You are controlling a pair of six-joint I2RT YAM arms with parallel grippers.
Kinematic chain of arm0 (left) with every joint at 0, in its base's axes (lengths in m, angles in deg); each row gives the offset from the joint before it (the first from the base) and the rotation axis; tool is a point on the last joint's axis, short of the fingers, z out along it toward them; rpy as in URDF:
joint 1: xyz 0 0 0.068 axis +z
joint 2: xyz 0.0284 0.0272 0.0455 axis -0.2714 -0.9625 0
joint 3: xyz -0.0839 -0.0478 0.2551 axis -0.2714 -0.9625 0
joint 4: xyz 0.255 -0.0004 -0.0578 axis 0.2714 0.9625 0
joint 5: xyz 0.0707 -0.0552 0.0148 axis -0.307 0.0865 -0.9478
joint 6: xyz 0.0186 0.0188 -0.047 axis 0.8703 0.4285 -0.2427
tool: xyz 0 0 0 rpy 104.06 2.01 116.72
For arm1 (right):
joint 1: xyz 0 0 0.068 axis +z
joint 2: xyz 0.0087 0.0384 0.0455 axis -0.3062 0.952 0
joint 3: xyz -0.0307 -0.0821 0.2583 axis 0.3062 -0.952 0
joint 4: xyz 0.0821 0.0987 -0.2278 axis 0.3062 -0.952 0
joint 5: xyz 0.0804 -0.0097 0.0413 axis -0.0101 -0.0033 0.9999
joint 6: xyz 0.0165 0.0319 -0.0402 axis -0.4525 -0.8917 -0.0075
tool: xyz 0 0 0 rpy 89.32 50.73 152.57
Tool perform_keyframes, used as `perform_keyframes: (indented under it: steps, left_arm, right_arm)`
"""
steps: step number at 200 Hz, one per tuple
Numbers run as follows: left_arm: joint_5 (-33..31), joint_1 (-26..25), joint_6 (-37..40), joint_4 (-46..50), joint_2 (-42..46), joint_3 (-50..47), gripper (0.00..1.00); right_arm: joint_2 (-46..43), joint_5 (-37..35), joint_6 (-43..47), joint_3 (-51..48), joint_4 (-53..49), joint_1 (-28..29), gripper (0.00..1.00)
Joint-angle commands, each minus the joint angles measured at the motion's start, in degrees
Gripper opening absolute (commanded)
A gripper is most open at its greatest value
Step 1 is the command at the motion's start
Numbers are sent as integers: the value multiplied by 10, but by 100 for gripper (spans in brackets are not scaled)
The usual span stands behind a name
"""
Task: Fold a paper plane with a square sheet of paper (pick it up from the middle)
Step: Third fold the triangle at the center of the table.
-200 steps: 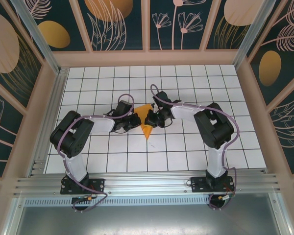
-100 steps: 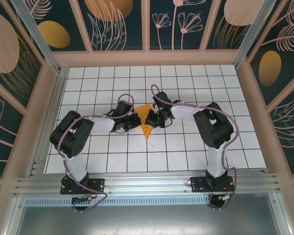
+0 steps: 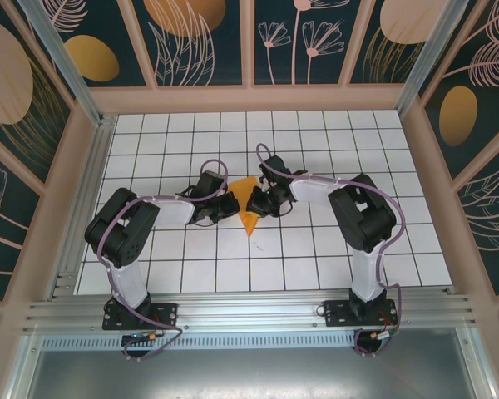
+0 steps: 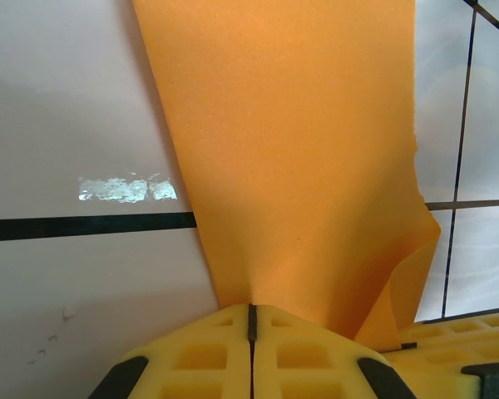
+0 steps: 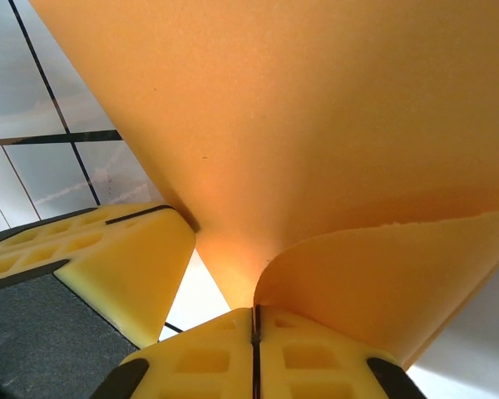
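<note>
The square sheet of paper is orange and creased into a triangle whose tip points toward the near edge. It sits mid-table between both arms. My left gripper is shut on its left edge; in the left wrist view the yellow pads meet and the paper fans out from their seam. My right gripper is shut on the right edge. In the right wrist view a curled flap of paper rises from the closed gripper, on the side away from the left gripper's pad.
The floor is white tile with a black grid. Pink frame walls enclose it on three sides, and an aluminium rail runs along the near edge by the arm bases. The two grippers sit almost tip to tip.
</note>
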Motion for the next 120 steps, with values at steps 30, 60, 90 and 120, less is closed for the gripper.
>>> perform_keyframes:
  steps: [30,60,90,120]
  left_arm:
    - [-12,0,9,35,-13,3,8]
    - [-12,0,9,34,-12,3,8]
    - [-12,0,7,33,-7,1,8]
    - [-13,0,7,28,1,-5,7]
  right_arm:
    - [8,4,-12,-11,3,3,17]
    - [11,8,-18,-16,14,2,21]
    - [12,18,-35,-27,35,0,25]
    - [9,30,-52,-41,59,-2,29]
